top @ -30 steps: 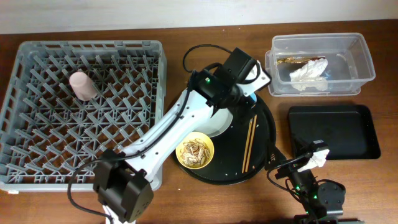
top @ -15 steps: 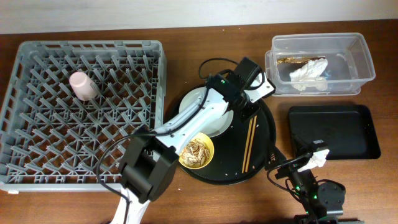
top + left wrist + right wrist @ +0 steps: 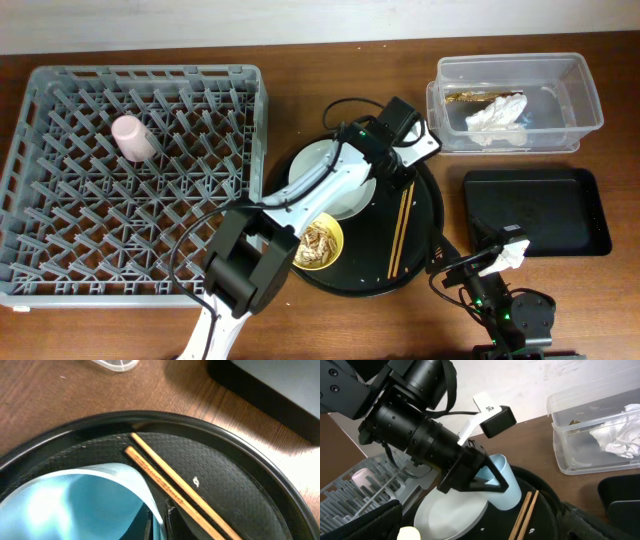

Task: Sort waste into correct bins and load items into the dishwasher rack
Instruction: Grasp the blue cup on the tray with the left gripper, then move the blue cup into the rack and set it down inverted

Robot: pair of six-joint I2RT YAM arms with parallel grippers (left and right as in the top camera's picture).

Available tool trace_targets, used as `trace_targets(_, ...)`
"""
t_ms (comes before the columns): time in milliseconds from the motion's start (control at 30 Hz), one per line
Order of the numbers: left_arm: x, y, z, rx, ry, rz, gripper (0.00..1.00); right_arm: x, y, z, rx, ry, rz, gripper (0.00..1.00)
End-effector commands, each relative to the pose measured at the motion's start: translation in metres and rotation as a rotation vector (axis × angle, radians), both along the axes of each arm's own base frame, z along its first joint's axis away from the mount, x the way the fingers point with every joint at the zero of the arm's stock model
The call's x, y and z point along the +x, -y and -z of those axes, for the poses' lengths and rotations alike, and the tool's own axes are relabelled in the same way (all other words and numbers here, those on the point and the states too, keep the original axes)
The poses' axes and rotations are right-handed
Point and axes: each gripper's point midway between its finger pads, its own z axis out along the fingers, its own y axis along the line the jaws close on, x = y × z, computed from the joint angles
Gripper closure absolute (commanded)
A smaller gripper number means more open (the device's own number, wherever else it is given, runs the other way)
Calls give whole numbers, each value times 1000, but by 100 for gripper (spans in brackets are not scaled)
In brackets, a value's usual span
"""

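While the left gripper (image 3: 490, 482) reaches over the round black tray (image 3: 425, 215), its 2 fingers are narrowed onto the wall of the light-blue cup (image 3: 506, 474), 1 inside the mouth and 1 outside. The cup sits tilted at about 1 o'clock on that tray, just beside the pale round plate (image 3: 315, 165), which lies at 10 o'clock. Whether the cup's base touches the tray I cannot tell. From the left wrist, the cup's rim is right next to the top ends of the 2 chopsticks (image 3: 170, 485); these lie side by side on the tray at 4 o'clock. The yellow bowl (image 3: 340, 235) sits at 7 o'clock on the tray with the tan scraps (image 3: 315, 243) heaped inside it. At 9 o'clock of the tray stands the grey dishwasher rack (image 3: 60, 240), and the pink cup (image 3: 132, 137) rests among the pegs near its 11 o'clock corner. The clear tub (image 3: 585, 100) is at 2 o'clock of the tray and holds a crumpled white tissue (image 3: 495, 115); the shallow black rectangular tray (image 3: 535, 210) lies at 3 o'clock. The right gripper (image 3: 485, 262) hovers well above the table at 5 o'clock, just off the round tray's rim, its fingers spread wide with nothing between them.
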Motion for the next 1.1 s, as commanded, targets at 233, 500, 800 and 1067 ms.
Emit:
trace_targets(233,43,9,-118,-186,38,-182,99,0,-1,2,5,-7,-6,1)
trace_targets(500,134,-203,-226,-359,-118,-940,100,0,-1,2,5,-7,-6,1)
trace_targets(800,99,-474,-205,-536,-526,-1464,99,0,-1,2,5,-7,-6,1)
trace_targets(1067,67,-510,-170,-825,-810,-1299,99,0,-1,3,5,-7,-6,1)
